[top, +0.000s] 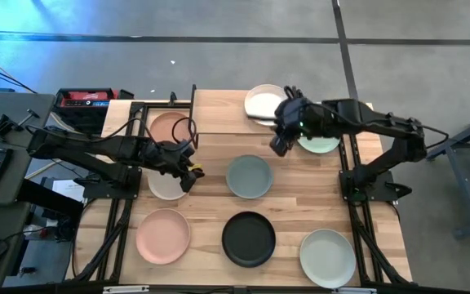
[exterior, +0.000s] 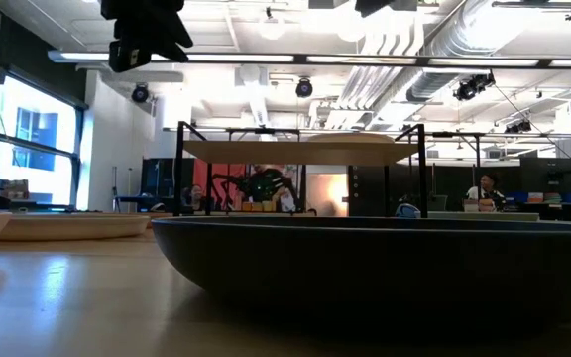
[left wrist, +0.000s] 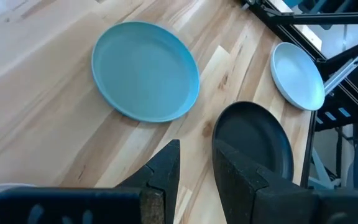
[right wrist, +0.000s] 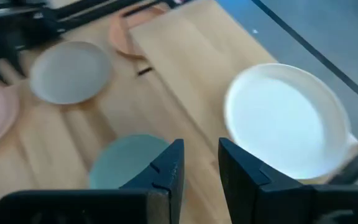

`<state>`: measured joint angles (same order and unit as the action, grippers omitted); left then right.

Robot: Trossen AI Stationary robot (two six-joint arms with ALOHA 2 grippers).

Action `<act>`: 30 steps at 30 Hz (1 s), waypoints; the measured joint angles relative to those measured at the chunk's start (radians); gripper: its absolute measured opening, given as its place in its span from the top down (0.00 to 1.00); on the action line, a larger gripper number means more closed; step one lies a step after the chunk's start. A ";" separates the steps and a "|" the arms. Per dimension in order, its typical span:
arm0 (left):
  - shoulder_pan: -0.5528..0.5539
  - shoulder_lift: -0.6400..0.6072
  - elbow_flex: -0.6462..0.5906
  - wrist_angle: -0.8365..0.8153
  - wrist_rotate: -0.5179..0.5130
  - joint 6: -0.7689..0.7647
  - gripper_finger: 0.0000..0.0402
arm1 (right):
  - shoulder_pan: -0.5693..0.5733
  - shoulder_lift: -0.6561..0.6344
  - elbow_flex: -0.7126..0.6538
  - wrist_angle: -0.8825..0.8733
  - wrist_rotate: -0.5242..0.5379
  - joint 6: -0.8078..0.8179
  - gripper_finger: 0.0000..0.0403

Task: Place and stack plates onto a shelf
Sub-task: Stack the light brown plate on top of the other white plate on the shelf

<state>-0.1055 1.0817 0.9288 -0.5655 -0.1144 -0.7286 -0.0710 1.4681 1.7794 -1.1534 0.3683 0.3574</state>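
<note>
My right tool point(top: 278, 145) hovers near white plate point(top: 264, 102) on shelf point(top: 235, 114), fingers narrowly parted, empty (left tool point(top: 188, 163) likewise). Risk: low swing knocks plate off bench-side edge.

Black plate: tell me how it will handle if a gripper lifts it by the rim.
The black plate looks rigid, so it probably keeps its shape. Its matte surface may grip fairly well, though the low rim gives the fingers little to pinch. Held at one edge, it would likely droop; lying flat, it shouldn't roll.
</note>
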 joint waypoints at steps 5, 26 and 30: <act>0.000 0.000 0.000 -0.014 -0.005 0.007 0.79 | -0.087 0.002 0.000 -0.018 -0.038 -0.026 0.81; 0.000 0.000 0.000 -0.231 -0.083 -0.074 0.79 | -0.264 0.028 0.000 -0.081 -0.215 -0.043 0.81; 0.000 0.015 0.000 -0.259 -0.083 -0.102 0.79 | -0.248 0.028 0.000 -0.097 -0.278 -0.025 0.81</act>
<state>-0.1059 1.0967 0.9291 -0.8243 -0.1972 -0.8301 -0.3193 1.4963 1.7790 -1.2500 0.0903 0.3326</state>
